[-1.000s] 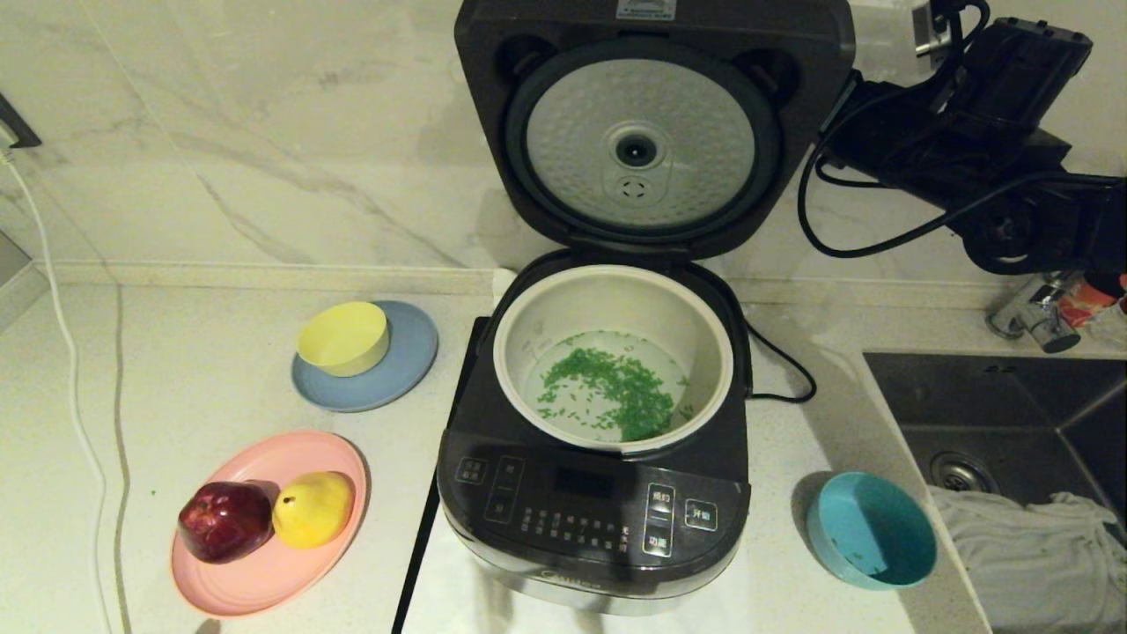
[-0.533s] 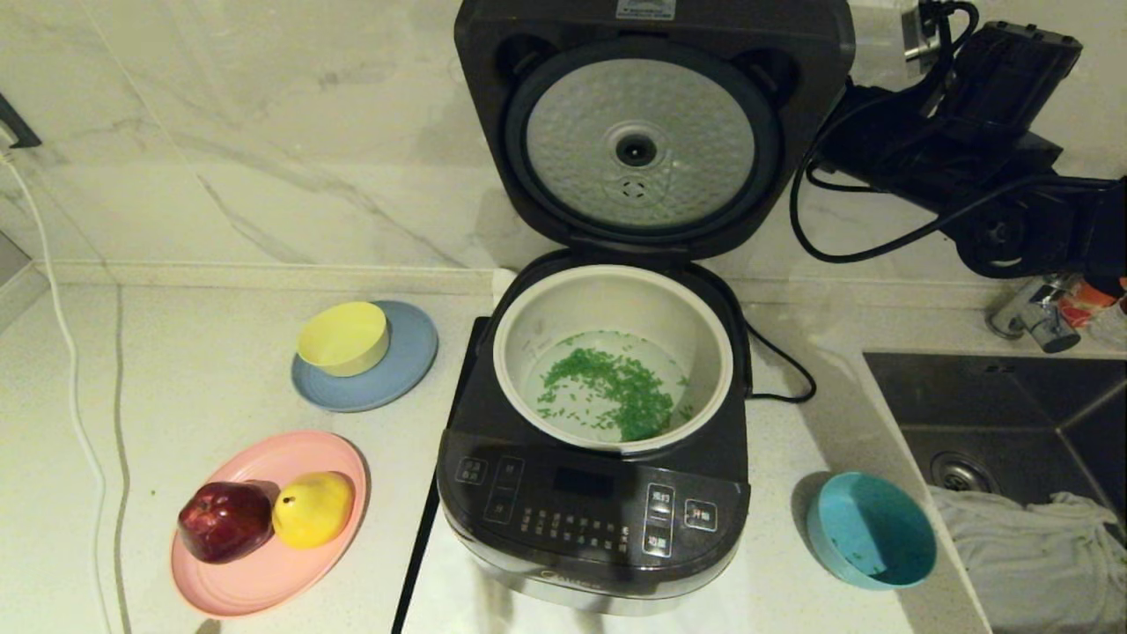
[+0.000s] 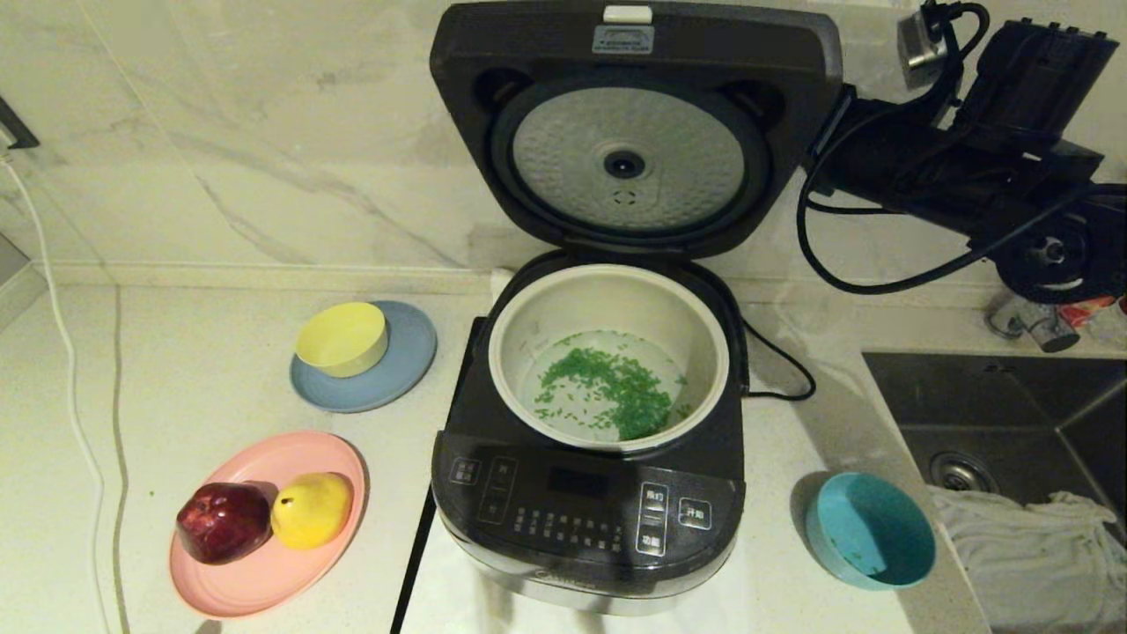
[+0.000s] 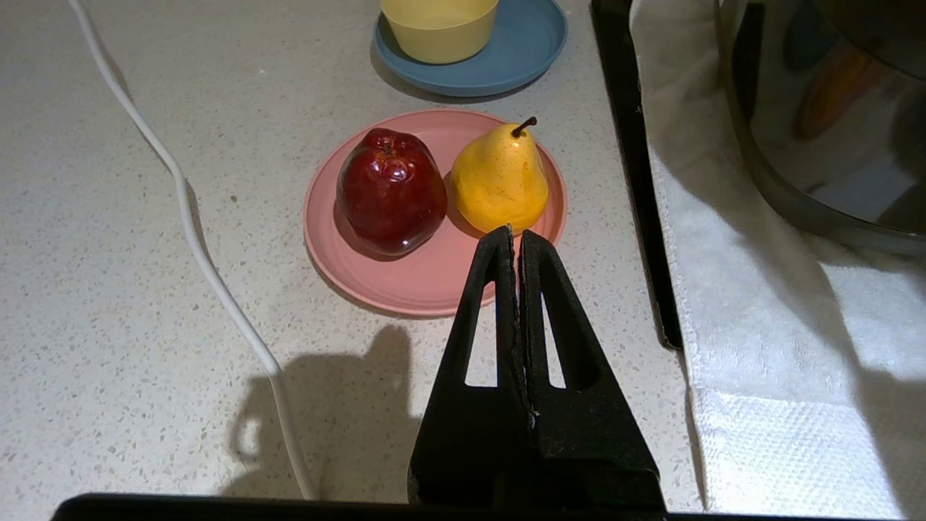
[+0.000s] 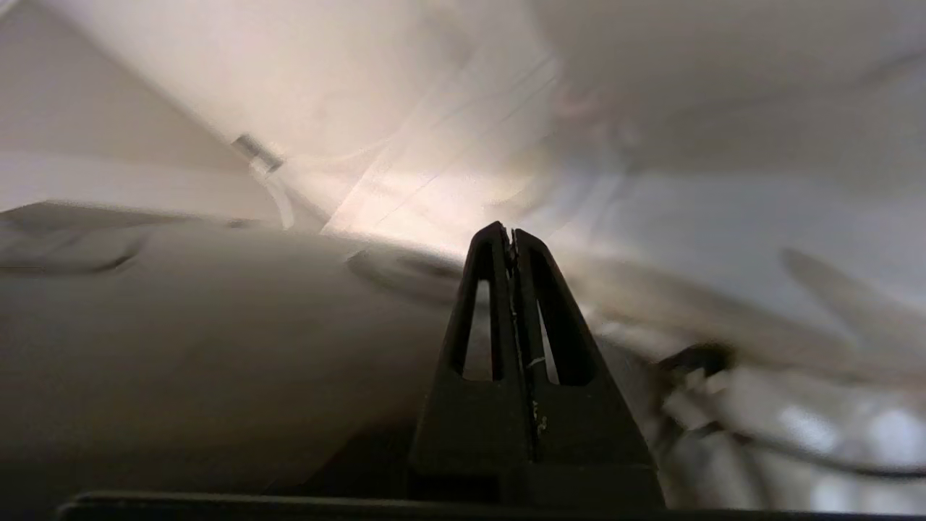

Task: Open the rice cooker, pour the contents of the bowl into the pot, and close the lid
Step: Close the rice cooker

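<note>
The rice cooker (image 3: 588, 493) stood mid-counter with its lid (image 3: 629, 123) raised and tipped forward, dimpled silver underside showing. Green bits (image 3: 612, 392) lay scattered in the cream pot (image 3: 607, 295). The teal bowl (image 3: 870, 541) sat upright to the cooker's right, nearly empty. The right gripper (image 5: 512, 235), fingers pressed together, was behind the lid's right edge. The left gripper (image 4: 515, 235), also closed, hung above a pink plate (image 4: 405, 278).

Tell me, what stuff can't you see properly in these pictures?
- Right gripper: the head view hides it behind the lid; what it touches is blurred in the right wrist view.
- Rice cooker: cut off by the left wrist view's edge.
- Button labels on its front: too small to read.
- Bits left in the bowl: too tiny to count.
</note>
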